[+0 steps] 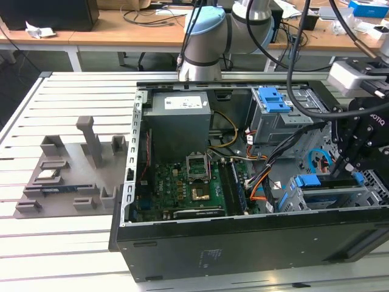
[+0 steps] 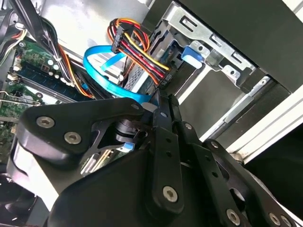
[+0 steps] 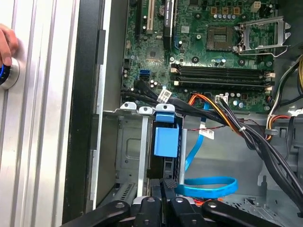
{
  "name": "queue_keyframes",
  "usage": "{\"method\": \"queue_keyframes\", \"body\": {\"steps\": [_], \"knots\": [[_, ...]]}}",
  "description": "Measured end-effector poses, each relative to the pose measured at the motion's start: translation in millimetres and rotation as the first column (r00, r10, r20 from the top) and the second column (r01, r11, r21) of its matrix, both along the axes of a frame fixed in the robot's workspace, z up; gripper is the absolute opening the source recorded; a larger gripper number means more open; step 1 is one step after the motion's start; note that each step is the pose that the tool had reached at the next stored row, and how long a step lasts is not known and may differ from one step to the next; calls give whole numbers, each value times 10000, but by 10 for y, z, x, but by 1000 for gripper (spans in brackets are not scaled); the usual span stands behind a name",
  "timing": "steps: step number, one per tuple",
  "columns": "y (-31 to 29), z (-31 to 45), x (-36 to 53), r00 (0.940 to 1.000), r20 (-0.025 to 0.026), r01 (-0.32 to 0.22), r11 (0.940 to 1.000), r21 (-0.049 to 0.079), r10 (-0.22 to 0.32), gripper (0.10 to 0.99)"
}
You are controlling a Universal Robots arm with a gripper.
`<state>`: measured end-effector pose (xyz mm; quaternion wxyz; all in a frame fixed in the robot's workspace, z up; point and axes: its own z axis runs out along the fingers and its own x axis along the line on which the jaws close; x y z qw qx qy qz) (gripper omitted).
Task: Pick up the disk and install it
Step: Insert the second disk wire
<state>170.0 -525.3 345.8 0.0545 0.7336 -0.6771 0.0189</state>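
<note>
**Pincer at the drive cage, disk edge-on in the bay**

An open computer case (image 1: 243, 201) lies on its side on the slatted counter (image 1: 61, 243). In the exterior view the arm reaches in from the view's right, and the black pincer (image 1: 343, 167) sits low over the drive cage (image 1: 328, 194) at the case's near right corner.

The disk (image 1: 331, 184) stands on edge in that cage, showing as a blue caddy strip with a blue tab at each end. In the first wrist view its blue tab (image 3: 166, 141) sits between the cage's metal rails, just beyond the pincer (image 3: 166, 189).

In both wrist views the fingers (image 2: 163, 113) lie pressed close together with no visible gap; the pincer reads as clenched, tips at the caddy's edge. Whether they pinch the caddy or merely press on it cannot be told.

A blue data cable (image 3: 208, 187) loops just beside the tips. A bundle of red, yellow and black wires (image 2: 137, 49) plugs in near the cage. The motherboard (image 1: 182, 188) fills the case's middle.

A grey fixture tray (image 1: 67, 176) sits on the counter, well apart, to the exterior view's left. A hand (image 3: 7, 45) rests on a round knob at the counter's edge.
</note>
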Motion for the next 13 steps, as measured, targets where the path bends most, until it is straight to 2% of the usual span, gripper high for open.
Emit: {"method": "queue_keyframes", "body": {"steps": [8, 13], "knots": [[58, -21, -20, 10000, -1, 46, 10000, 3, -46, 161], [63, -52, -20, 10000, -1, 46, 10000, -3, -46, 161]]}}
